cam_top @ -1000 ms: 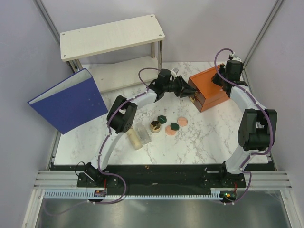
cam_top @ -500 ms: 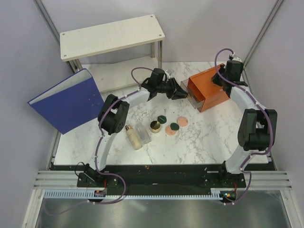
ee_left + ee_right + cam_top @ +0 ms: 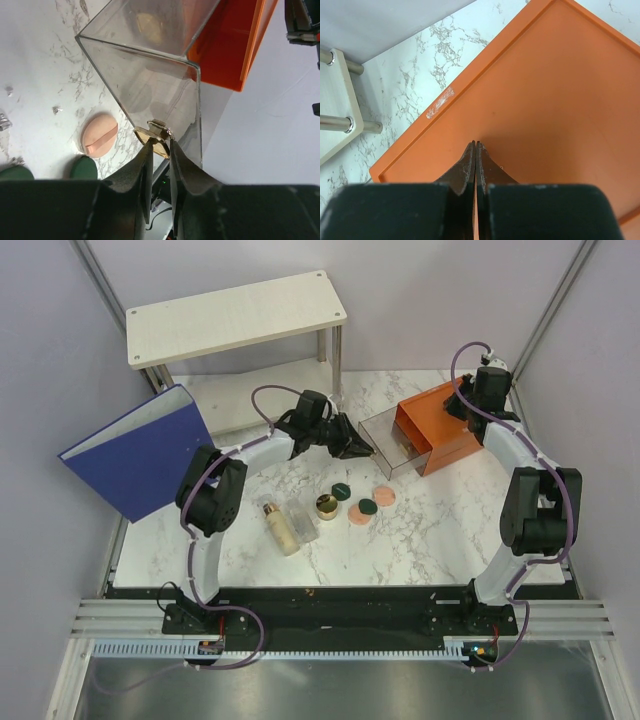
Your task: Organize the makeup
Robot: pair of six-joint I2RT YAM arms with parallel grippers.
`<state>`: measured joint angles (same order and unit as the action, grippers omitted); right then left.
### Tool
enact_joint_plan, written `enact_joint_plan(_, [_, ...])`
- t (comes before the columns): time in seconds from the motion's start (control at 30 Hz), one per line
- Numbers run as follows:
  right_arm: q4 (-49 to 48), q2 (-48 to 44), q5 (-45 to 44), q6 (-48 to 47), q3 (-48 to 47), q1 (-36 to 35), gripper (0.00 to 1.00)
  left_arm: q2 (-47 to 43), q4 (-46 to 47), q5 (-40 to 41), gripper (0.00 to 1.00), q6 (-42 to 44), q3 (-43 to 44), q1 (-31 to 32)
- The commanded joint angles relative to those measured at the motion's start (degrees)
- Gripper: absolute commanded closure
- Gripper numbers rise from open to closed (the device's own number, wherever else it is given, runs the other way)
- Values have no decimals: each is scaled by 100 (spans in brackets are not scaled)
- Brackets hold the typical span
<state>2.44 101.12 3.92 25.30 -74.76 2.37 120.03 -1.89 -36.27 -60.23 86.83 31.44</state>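
The makeup lies mid-table: a beige cylindrical bottle [image 3: 280, 528], a clear rectangular bottle [image 3: 302, 520], a round gold jar [image 3: 326, 506], two dark green discs [image 3: 341, 490] [image 3: 367, 507] and two peach-pink discs [image 3: 384, 496] [image 3: 356, 514]. My left gripper [image 3: 355, 448] is shut on the gold knob [image 3: 156, 137] of a clear drawer [image 3: 150, 75], which is pulled out of the orange box [image 3: 440, 425]. A peach-pink disc [image 3: 99, 135] and a dark green disc [image 3: 82, 167] show below the drawer. My right gripper [image 3: 476, 144] is shut and empty, its tips on the orange box's top [image 3: 545, 100].
A big blue binder [image 3: 145, 455] leans at the left. A white two-level shelf [image 3: 235, 315] stands at the back; its metal legs [image 3: 335, 122] show in the right wrist view. Grey walls close in on both sides.
My left gripper has moved left with the knob in it, sliding the clear drawer out of the orange box. The right arm has not moved.
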Motion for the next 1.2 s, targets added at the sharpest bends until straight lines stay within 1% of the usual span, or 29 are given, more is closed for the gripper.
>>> enact_joint_plan(0.0, [996,400,56,-69,339,-9,100,-339,-935,226,95,828,-262,-6])
enact_joint_plan(0.13, [996,382,47,-78,357,-17,100,-533,-1085,401,95,969,-437,-33])
enact_joint_plan(0.33, [996,382,82,-86,357,-17,100,-717,-1094,340,94,1144,-842,-138])
enact_joint_plan(0.5, [995,356,82,-104,375,-17,100,-788,-1226,436,94,1338,-799,-147])
enact_joint_plan(0.53, [987,356,82,-104,383,-9,100,-840,-1426,532,94,1390,-790,-156])
enact_joint_plan(0.6, [987,364,108,-95,392,-9,100,-867,-1437,595,92,1426,-851,-173])
enact_joint_plan(0.67, [996,373,117,-95,401,-9,100,-858,-1393,569,85,1487,-860,-182])
enact_joint_plan(0.73, [987,400,135,-104,410,-17,100,-849,-1358,481,73,1549,-834,-174])
enact_joint_plan(0.77, [995,400,144,-104,410,-17,100,-867,-1323,472,58,1584,-808,-173])
enact_joint_plan(0.83, [996,408,144,-104,418,-9,100,-919,-1296,481,48,1724,-790,-165])
enact_joint_plan(0.87, [996,400,153,-104,427,-9,100,-981,-1253,472,39,1794,-764,-165])
enact_joint_plan(0.93, [995,400,153,-95,427,-9,100,-1069,-1226,507,31,2040,-746,-165])
enact_joint_plan(0.97, [996,400,153,-113,419,-9,100,-1113,-1209,524,24,2128,-764,-165])
enact_joint_plan(1.03, [996,400,153,-104,427,-9,100,-1323,-1208,630,18,2391,-781,-165])
enact_joint_plan(1.17, [996,417,170,-122,410,-17,100,-1754,-1278,840,14,2770,-992,-165])
